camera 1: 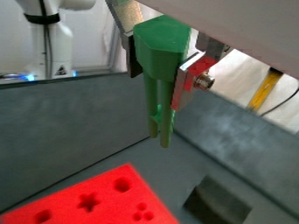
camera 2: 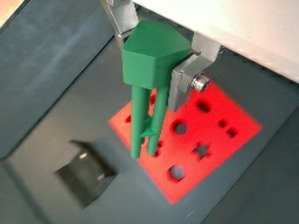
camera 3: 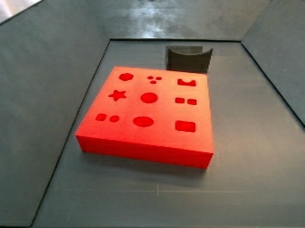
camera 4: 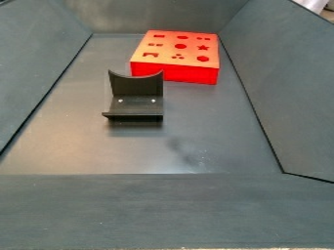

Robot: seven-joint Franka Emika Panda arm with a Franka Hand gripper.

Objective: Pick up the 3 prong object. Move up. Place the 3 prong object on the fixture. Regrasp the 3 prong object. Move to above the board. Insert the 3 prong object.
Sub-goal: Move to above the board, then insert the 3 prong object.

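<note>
So the biggest thing down there is the grey tray floor (camera 3: 251, 169), sloped walls all around it, and sitting on it is the board (camera 3: 149, 134), a chunky bright red-orange slab with a star, circles, squares and an oval cut into its top. Both side views show it lying flat with nothing in any of the holes. Just beyond one short end of it, apart from it but near, stands the fixture (camera 4: 133, 98), the dark little bracket on its base plate, upright, with the curved notch in its top bare. Neither side view catches the arm at all, so it's up out of frame. The wrist views fill that in: the gripper (camera 2: 158, 66) hangs well above the floor, and its silver finger plates (camera 2: 187, 74) are clamped onto the fat green head of the 3 prong object (camera 2: 146, 96). The piece hangs straight down from the claw, thin prongs pointing at the floor, tips clear of everything. In a wrist view the prongs line up over the board (camera 2: 193, 131) with the fixture (camera 2: 84, 171) off to the side; the board (camera 1: 100, 201) and fixture (camera 1: 216, 203) show below the piece (camera 1: 160, 79) there too.
</note>
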